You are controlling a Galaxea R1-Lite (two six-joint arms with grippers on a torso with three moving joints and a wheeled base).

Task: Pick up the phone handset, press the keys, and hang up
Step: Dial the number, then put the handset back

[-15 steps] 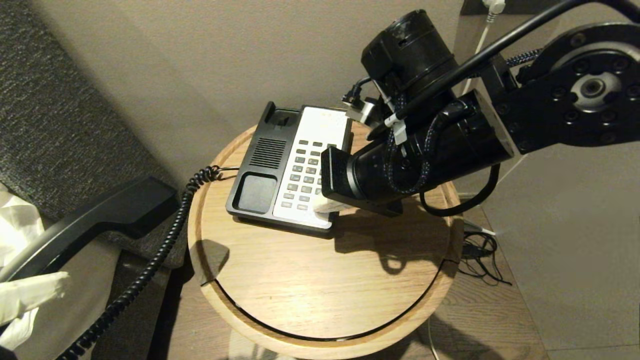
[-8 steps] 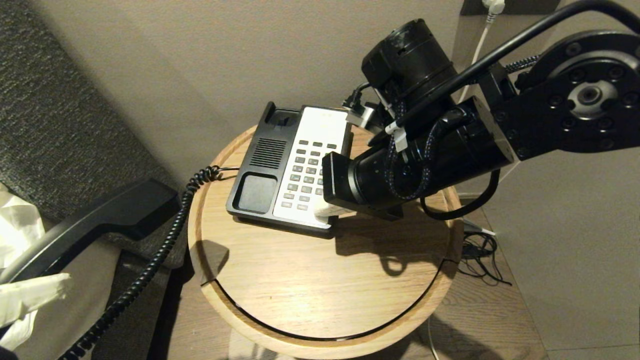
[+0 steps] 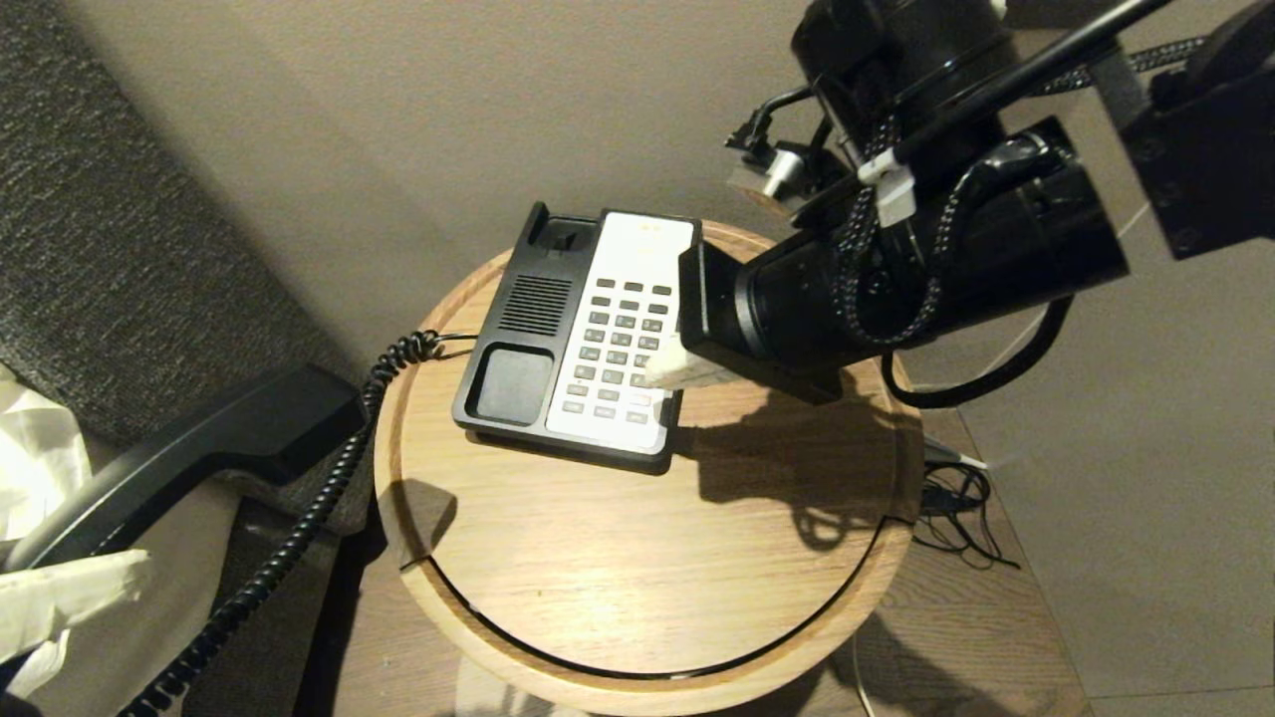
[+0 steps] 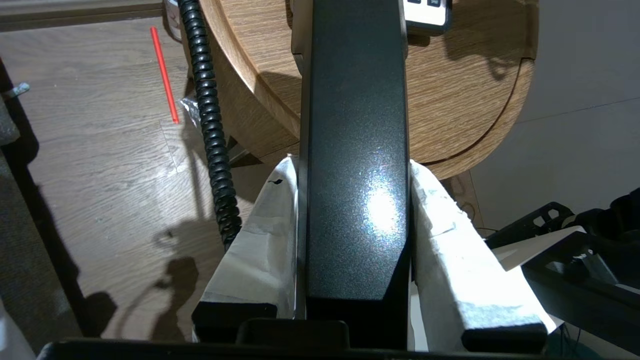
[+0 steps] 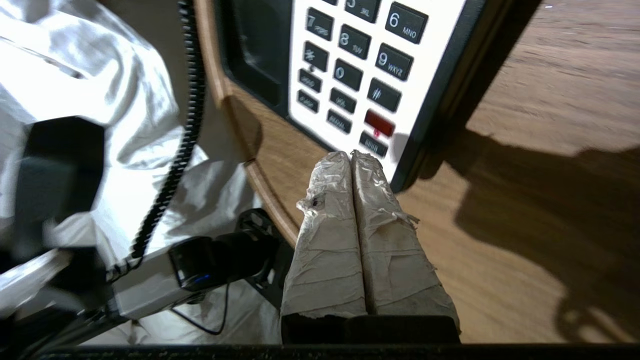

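Observation:
The black phone handset [image 3: 189, 448] hangs off the table's left side, its coiled cord [image 3: 299, 528] running to the phone base [image 3: 518, 339]. My left gripper [image 4: 354, 165] is shut on the handset [image 4: 355, 150], its white-wrapped fingers [image 4: 260, 225] against both sides. The keys [image 3: 618, 344] sit in the white faceplate on the round wooden table [image 3: 637, 558]. My right gripper [image 3: 662, 370] is shut and empty, its tips raised above the faceplate's right side. In the right wrist view the gripper [image 5: 351, 156] hovers over the lowest keys [image 5: 350, 75], near the reddish key [image 5: 379, 122].
A grey upholstered seat [image 3: 110, 219] stands at the left against the beige wall. Cables [image 3: 956, 508] lie on the floor right of the table. A red straw [image 4: 164, 75] lies on the wooden floor.
My right arm has lifted up and back to the right, its shut tips rising off the lower keys. The left gripper and the handset have stayed put.

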